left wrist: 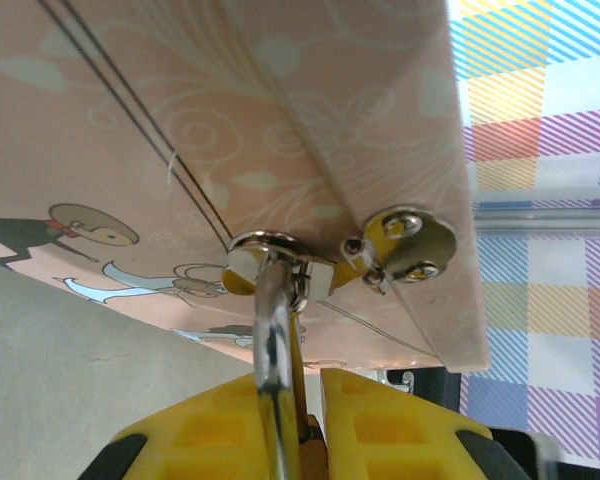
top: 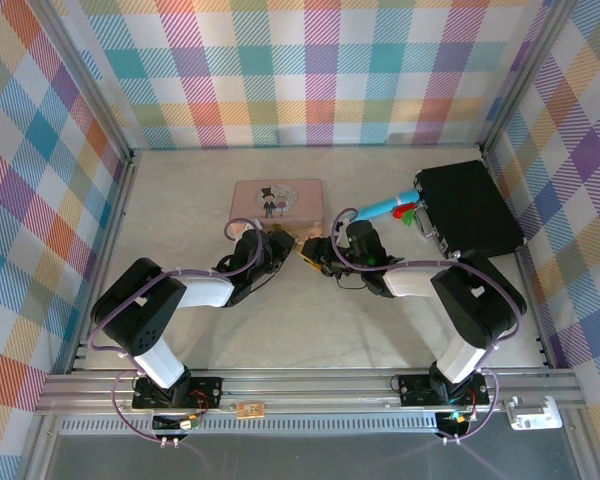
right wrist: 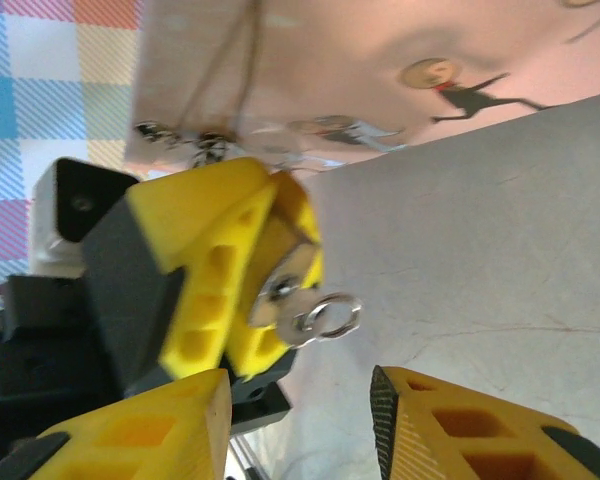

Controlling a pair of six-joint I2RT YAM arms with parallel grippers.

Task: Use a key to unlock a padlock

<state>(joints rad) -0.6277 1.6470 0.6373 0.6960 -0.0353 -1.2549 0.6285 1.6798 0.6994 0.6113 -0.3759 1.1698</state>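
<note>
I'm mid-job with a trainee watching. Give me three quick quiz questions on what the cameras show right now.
1. True or false: the left gripper is shut on the padlock.
2. What pokes out from between the left gripper's fingers, facing the open right gripper? A) the key with a ring B) a pen C) a screw
3. What is the padlock's shackle hooked through?
Key: 1 true; 2 A; 3 the clasp on the pink tin.
</note>
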